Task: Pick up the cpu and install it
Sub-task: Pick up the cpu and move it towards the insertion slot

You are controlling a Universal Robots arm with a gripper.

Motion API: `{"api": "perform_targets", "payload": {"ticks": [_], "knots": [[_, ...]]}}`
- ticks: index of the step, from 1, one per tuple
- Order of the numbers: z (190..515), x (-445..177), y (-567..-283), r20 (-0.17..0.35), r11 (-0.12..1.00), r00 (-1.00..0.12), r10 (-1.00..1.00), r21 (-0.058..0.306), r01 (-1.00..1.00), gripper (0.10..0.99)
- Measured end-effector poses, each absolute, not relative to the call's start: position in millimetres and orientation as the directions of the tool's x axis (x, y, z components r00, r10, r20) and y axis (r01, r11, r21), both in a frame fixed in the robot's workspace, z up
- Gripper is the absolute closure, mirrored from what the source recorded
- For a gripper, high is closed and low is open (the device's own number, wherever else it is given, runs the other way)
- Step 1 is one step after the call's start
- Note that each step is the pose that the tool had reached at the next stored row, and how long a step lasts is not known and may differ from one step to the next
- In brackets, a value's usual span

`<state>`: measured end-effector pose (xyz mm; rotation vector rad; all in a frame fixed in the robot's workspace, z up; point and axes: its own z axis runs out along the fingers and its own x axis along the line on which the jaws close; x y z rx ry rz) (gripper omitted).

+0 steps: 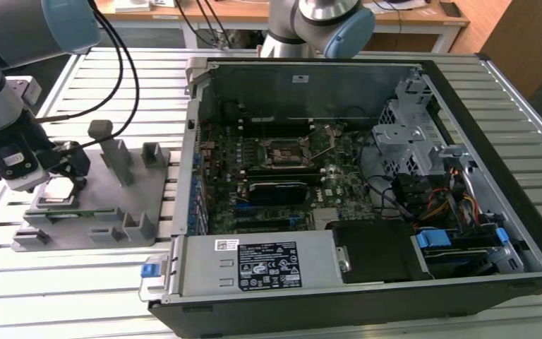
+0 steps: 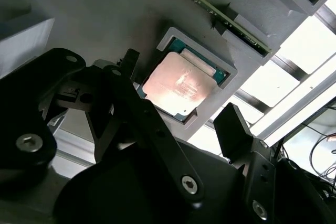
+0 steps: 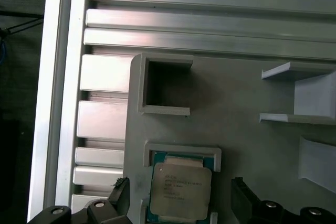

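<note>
1. At the exterior view's left, hung low over the grey fixture [image 1: 92,192] on the table [image 1: 64,282], with jaws spread wide.
2. Straddled the cpu [image 2: 181,82], seated flat in its recess; gripped nothing.
3. Farther right, well apart: the socket [image 1: 285,150] inside the open case [image 1: 365,307].
4. Could have tipped or jammed the chip if closed off-centre.

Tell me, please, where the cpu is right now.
The cpu lies in its square pocket on the grey fixture, at the exterior view's left, outside the computer case. In both wrist views the open gripper straddles it.
</note>
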<state>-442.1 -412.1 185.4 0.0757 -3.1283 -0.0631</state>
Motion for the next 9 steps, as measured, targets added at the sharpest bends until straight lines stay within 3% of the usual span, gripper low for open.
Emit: {"api": "perform_targets", "payload": {"ticks": [3, 4, 9], "knots": [[185.2, -442.1, -412.1, 0.011, 0.998, -0.999, -0.049, 0.041, -0.048, 0.251], [185.2, -442.1, -412.1, 0.011, 0.998, -0.999, -0.049, 0.041, -0.048, 0.322], [184.8, -442.1, -412.1, 0.011, 0.998, -0.999, -0.049, 0.041, -0.048, 0.337]]}}
